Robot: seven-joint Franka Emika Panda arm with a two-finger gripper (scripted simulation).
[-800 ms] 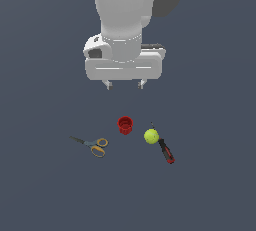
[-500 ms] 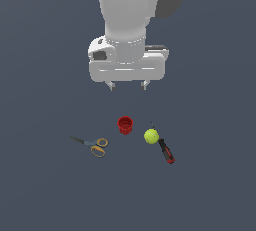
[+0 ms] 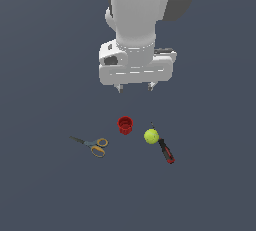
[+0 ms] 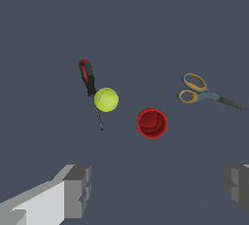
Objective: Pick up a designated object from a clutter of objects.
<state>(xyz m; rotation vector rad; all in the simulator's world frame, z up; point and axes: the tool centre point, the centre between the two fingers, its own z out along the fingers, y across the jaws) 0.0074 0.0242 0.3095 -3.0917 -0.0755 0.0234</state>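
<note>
Dark slate-grey ground fills the exterior view. Upper centre, I hang straight down over it, my gripper (image 3: 135, 88) well above the red cup (image 3: 125, 125), which stands upright just below frame centre. Right of it sits the yellow-green ball (image 3: 151, 136), touching the screwdriver (image 3: 165, 149); the scissors (image 3: 92, 144) lie lower left.

From my wrist, my fingers (image 4: 78, 191) stand wide apart, holding nothing. The cup (image 4: 152, 123) sits between ball (image 4: 106, 99) and scissors (image 4: 202, 92). No writing shows on anything.

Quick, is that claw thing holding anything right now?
Gripper: open, holding nothing, up in the air above the red cup.
</note>
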